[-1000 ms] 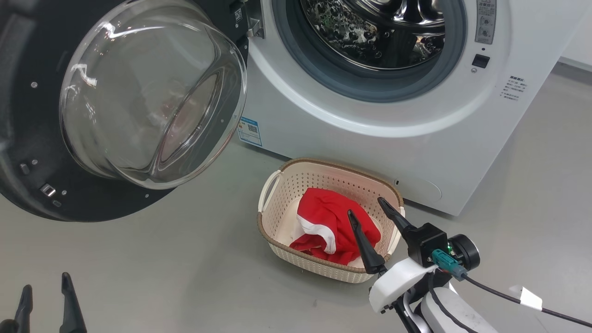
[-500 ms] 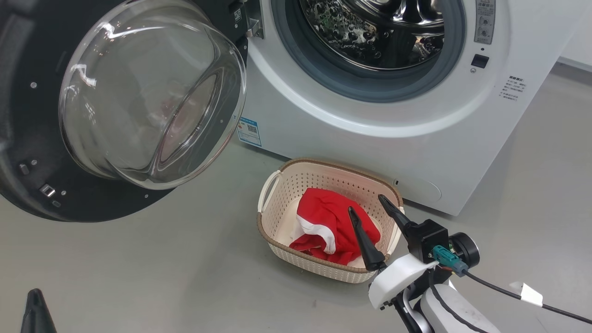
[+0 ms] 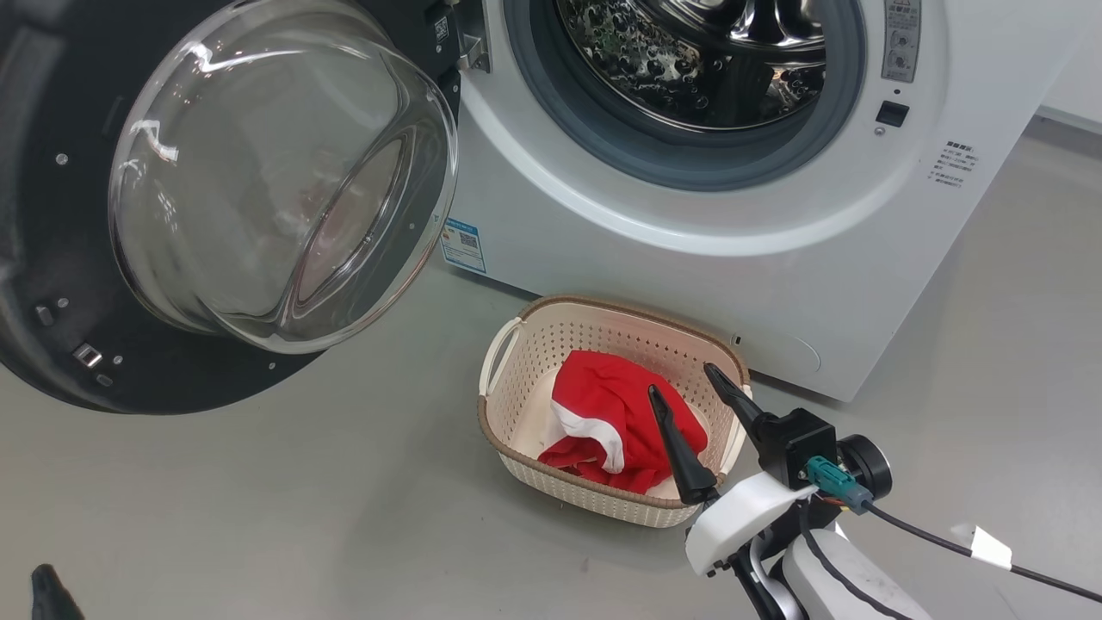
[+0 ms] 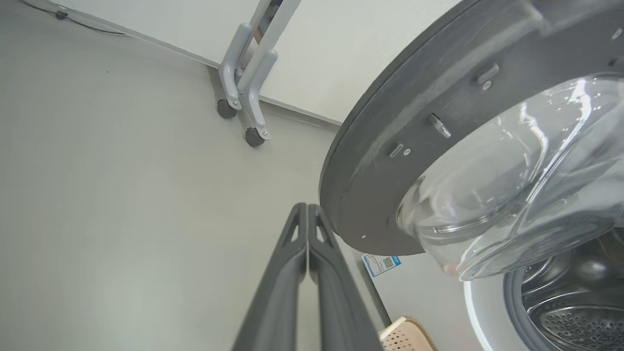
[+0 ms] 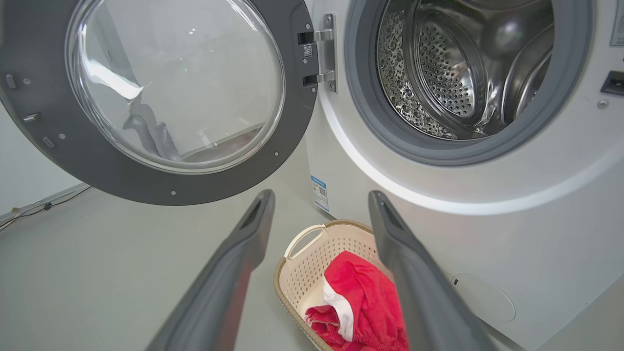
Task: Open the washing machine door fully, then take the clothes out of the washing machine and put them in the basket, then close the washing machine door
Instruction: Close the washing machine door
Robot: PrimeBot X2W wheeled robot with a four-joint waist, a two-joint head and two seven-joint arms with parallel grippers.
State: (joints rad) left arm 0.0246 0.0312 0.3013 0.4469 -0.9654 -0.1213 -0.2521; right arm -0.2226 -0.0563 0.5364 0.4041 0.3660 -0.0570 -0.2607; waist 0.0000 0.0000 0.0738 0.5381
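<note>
In 1 basket (image 3: 551, 344): 1 clothes (image 3: 620, 413), maybe bunched; left gripper (image 4: 308, 207) together, right gripper (image 3: 682, 381) apart.

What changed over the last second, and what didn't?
The left gripper closed on nothing and sank toward the head view's bottom edge. The right gripper stays open over the basket, the clothes still lie in it, and the door is still wide open.

- The washing machine door (image 3: 241, 198) stands swung open on the left.
- The washing machine (image 3: 689, 258) shows a bare steel drum (image 3: 689, 60).
- The basket (image 3: 603, 306) sits on the floor (image 3: 258, 517) just before it, holding the clothes (image 3: 611, 413).
- The right gripper (image 3: 680, 381) hovers over the basket's right end, fingers spread.
- The left gripper (image 3: 43, 581) shows one dark tip at the bottom left corner.
</note>
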